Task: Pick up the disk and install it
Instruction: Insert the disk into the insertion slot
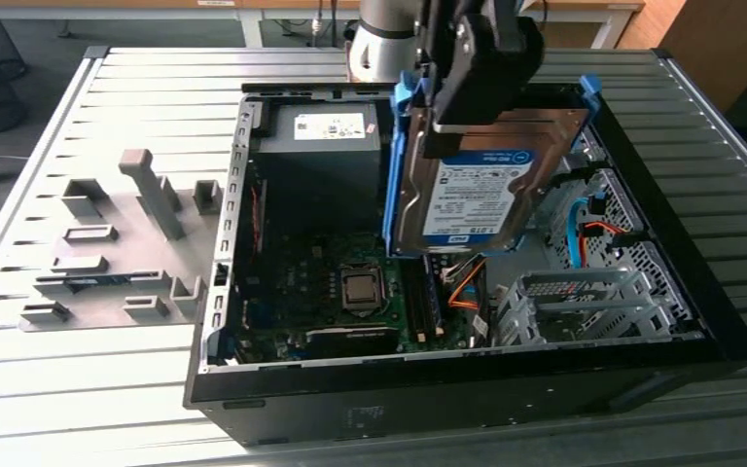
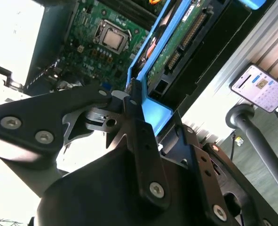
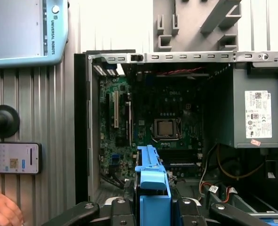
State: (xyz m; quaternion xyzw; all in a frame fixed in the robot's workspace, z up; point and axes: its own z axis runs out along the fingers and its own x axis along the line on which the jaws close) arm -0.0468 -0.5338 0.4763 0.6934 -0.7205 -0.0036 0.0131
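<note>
The disk (image 1: 478,199), a silver drive with a white-and-blue label and blue rails, hangs on edge over the open computer case (image 1: 478,375), tilted toward its far right corner. My gripper (image 1: 471,122) is shut on the disk's upper end. In the second wrist view my gripper (image 2: 129,101) pinches the blue rail, and the computer's green motherboard shows beside it. In the first wrist view my gripper (image 3: 153,207) holds the disk's blue rail (image 3: 152,176) above the case interior.
Inside the case lie the motherboard (image 1: 347,292), a black box with a white sticker (image 1: 322,156) and a metal drive cage (image 1: 582,302). A grey fixture plate with blocks (image 1: 127,243) sits at the exterior view's left. A phone (image 3: 14,157) and a person's hand (image 3: 2,209) are beside the case.
</note>
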